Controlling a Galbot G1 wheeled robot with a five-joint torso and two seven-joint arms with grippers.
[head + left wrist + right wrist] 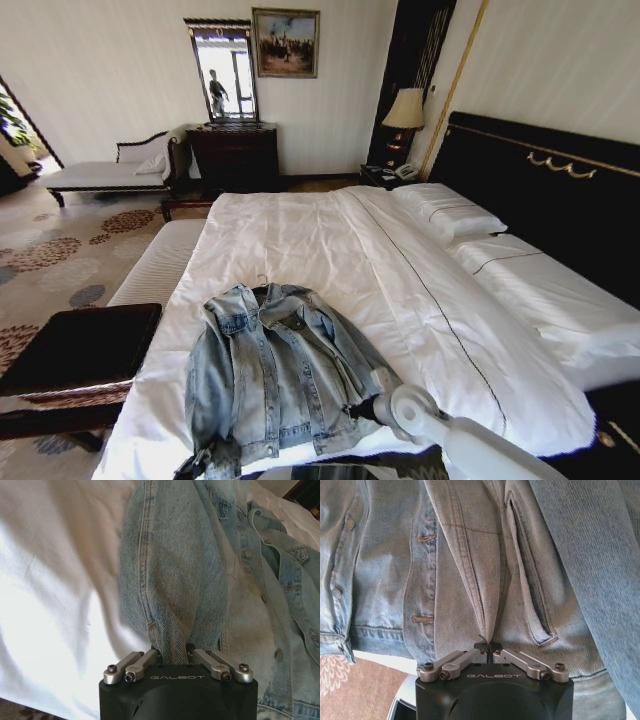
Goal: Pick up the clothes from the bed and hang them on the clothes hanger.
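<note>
My left tool [174,656] is pinched shut on a fold of the light-blue faded denim jacket [275,375], at its sleeve. My right tool [490,647] is clamped on a fold near the jacket's hem, beside a pocket. The jacket lies spread at the near edge of the wide white-sheeted bed [340,250], collar pointing away from me, long axis running toward the far side.
</note>
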